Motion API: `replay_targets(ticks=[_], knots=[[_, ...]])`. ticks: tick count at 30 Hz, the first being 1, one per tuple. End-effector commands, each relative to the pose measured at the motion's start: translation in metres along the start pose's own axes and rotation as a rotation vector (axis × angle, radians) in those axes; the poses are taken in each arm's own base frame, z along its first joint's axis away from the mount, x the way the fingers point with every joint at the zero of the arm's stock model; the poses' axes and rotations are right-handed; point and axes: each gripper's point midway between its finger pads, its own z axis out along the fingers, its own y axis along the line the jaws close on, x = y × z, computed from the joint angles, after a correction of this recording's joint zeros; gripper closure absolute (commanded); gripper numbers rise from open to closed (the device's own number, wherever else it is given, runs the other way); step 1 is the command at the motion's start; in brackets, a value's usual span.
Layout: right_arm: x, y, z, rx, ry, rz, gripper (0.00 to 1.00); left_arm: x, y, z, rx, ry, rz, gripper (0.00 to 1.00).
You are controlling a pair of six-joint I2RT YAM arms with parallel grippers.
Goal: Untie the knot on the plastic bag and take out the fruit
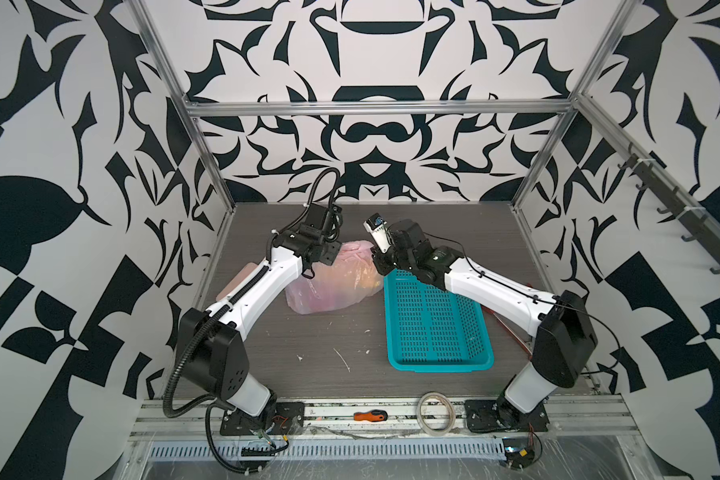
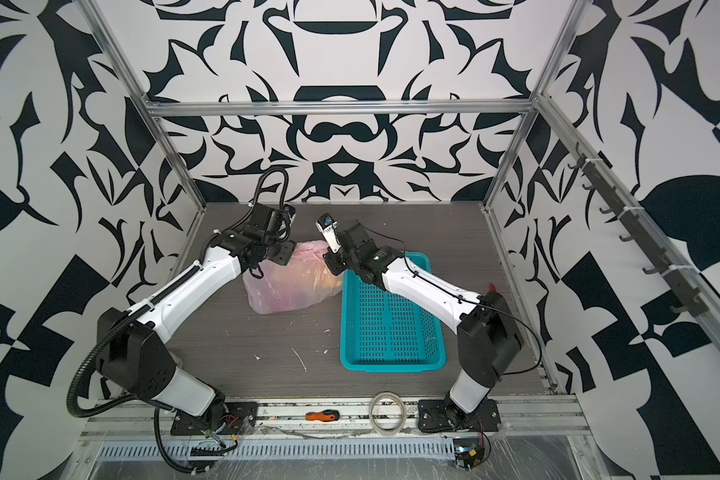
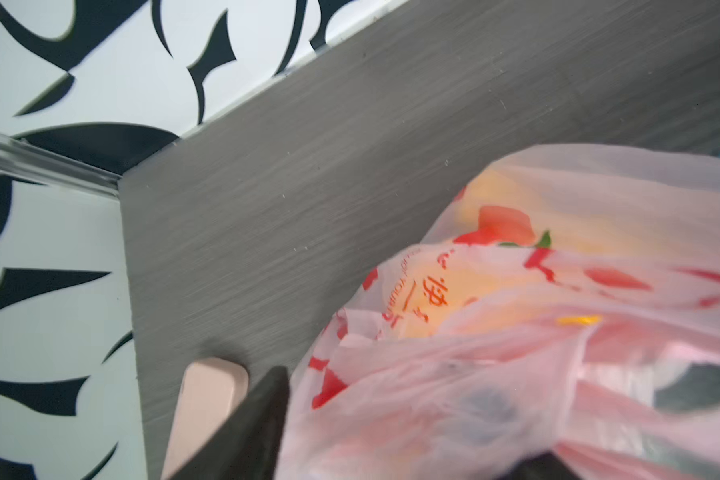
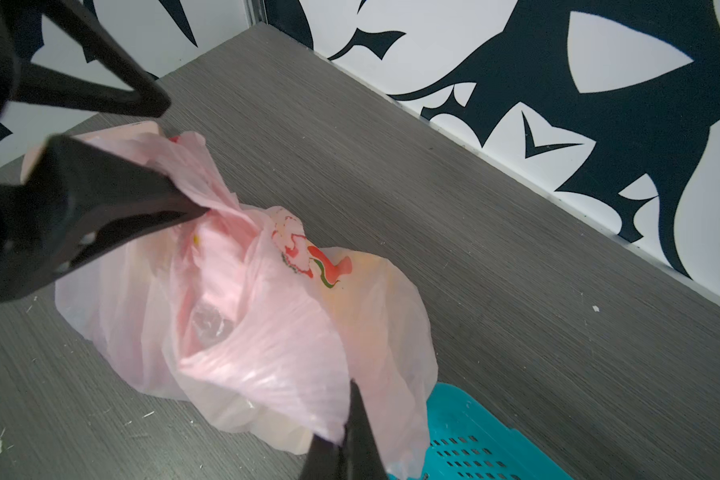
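Left hand (image 4: 179, 158) stands with its jaws apart. A raised flap of pink film lies along its lower finger (image 4: 121, 195), and the right wrist view shows nothing pinched there. Right hand (image 4: 341, 436) is closed on a fold of the plastic bag (image 1: 333, 286), at the end nearest the teal basket (image 1: 437, 332).

In both top views the bag lies near the middle of the surface (image 1: 308, 345), with its long axis running roughly from 8 o'clock to 2 o'clock. The left hand hangs over its 11 o'clock edge and the right hand holds its 3 o'clock end. The basket sits at about 4 o'clock from the bag, with one corner just under the bag's end.

What I take for the knot (image 4: 246, 216) is a twisted gather of film just off the left hand's fingertips, on the side toward the right hand. That makes the left hand much the nearer of the two. I judge the loosening pull would run toward 10 o'clock, away from the held end.

The bag is thin, translucent, pale pink and crumpled, with a red print touched with green. It sags limply on the surface. The fruit (image 3: 495, 195) shows only as a yellow-orange glow and a deeper pink patch through the film. None of it is out yet, and none lies in the basket.
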Motion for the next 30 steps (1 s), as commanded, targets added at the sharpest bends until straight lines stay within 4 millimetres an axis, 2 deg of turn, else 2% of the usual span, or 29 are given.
replay_targets(ticks=[1, 7, 15, 20, 27, 28, 30], knots=[[-0.021, -0.004, -0.014, 0.015, -0.075, 0.015, 1.0, -0.023, 0.013, -0.004, -0.06, -0.077, -0.046, 0.43], [-0.021, -0.01, -0.014, 0.031, -0.086, 0.049, 1.0, -0.023, 0.019, -0.013, -0.083, -0.126, -0.123, 0.62], [-0.021, -0.022, -0.018, 0.069, -0.102, 0.118, 1.0, -0.009, 0.029, -0.029, -0.125, -0.193, -0.24, 0.8], [-0.018, -0.027, -0.022, 0.085, -0.099, 0.141, 1.0, -0.006, 0.033, -0.036, -0.133, -0.248, -0.312, 0.98], [-0.018, -0.022, -0.025, 0.056, -0.11, 0.147, 1.0, -0.011, 0.027, -0.045, -0.066, -0.345, -0.395, 1.0], [-0.02, -0.021, -0.025, 0.046, -0.115, 0.149, 1.0, -0.015, 0.029, -0.058, -0.05, -0.388, -0.42, 1.0], [-0.022, -0.02, -0.026, 0.041, -0.11, 0.156, 1.0, -0.017, 0.027, -0.063, -0.021, -0.424, -0.452, 1.0]])
